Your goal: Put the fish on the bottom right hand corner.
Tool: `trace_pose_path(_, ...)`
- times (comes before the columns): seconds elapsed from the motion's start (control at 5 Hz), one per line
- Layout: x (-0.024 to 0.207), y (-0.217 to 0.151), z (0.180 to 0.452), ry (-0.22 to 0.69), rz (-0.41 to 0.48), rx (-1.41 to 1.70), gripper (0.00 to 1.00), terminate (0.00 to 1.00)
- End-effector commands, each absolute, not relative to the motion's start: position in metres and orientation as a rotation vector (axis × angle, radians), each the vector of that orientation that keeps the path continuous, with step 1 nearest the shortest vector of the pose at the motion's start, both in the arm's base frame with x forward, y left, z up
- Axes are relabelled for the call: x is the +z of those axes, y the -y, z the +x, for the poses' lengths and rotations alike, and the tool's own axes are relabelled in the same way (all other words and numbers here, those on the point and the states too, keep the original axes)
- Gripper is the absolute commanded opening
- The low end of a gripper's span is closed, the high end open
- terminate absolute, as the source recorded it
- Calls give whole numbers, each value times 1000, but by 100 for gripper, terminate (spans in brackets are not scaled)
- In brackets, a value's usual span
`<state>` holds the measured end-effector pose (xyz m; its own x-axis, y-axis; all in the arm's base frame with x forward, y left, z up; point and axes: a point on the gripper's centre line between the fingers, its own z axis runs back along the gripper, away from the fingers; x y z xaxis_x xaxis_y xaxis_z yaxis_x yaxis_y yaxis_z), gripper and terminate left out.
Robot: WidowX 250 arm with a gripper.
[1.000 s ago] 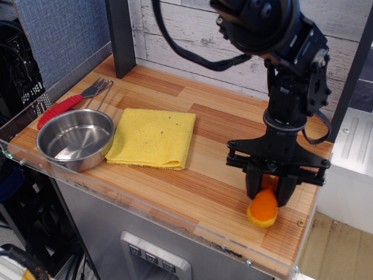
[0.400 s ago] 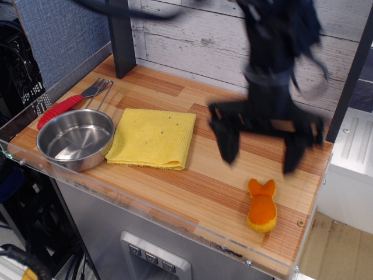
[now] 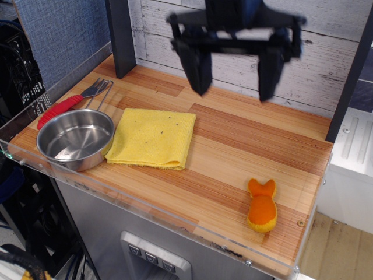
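The orange plush fish (image 3: 262, 206) lies flat on the striped wood tabletop near the bottom right hand corner (image 3: 291, 233), its forked tail pointing toward the back wall. A small screw (image 3: 301, 223) sits just right of it. My gripper (image 3: 233, 87) is open and empty, raised high above the back middle of the table, well away from the fish. Its two black fingers (image 3: 195, 67) hang down wide apart.
A yellow folded cloth (image 3: 153, 137) lies at the middle left. A steel bowl (image 3: 76, 139) stands at the front left, with a red-handled fork (image 3: 70, 102) behind it. A clear acrylic rim (image 3: 175, 213) edges the front. A dark post (image 3: 121, 36) stands at the back left.
My gripper let go of the fish, opened, then rose up and back toward the wall. The fish stays lying near the front right corner.
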<state>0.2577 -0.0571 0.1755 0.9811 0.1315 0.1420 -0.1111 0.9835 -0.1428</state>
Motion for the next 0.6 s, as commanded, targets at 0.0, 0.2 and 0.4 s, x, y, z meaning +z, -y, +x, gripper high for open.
trace_pose_path(0.0,193,50,277,137,-112,-66,100,0)
trace_pose_path(0.2,193,50,277,137,-112,-66,100,0)
trace_pose_path(0.4,193,50,277,137,-112,-66,100,100)
